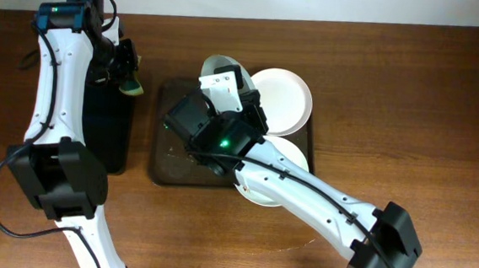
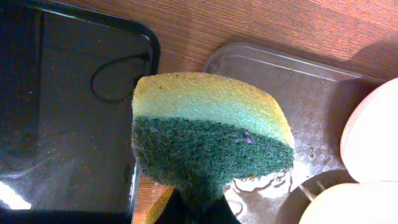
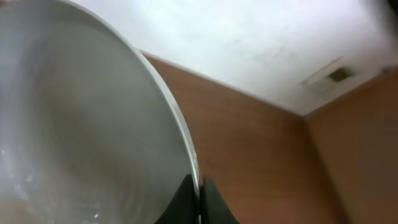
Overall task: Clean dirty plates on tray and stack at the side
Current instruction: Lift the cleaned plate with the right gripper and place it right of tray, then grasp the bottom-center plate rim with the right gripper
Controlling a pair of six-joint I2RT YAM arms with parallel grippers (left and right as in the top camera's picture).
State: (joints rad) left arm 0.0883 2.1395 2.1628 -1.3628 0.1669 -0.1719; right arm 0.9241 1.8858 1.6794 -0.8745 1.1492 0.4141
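My right gripper (image 1: 224, 82) (image 3: 199, 198) is shut on the rim of a white plate (image 1: 216, 64) (image 3: 81, 124) and holds it tilted up on edge over the far part of the brown-grey tray (image 1: 163, 164). A second plate (image 1: 282, 99) lies at the tray's far right. A third plate (image 1: 291, 154) lies at its near right, partly hidden under my right arm. My left gripper (image 1: 128, 75) (image 2: 202, 210) is shut on a yellow-and-green sponge (image 1: 131, 84) (image 2: 211, 134), between the black tray and the brown-grey tray (image 2: 273, 87), left of the held plate.
A narrow glossy black tray (image 1: 104, 133) (image 2: 68, 112) lies left of the brown-grey tray. My right arm crosses the tray from the near right. Bare wood table lies to the right and front left. Two plates (image 2: 373, 124) show at the right of the left wrist view.
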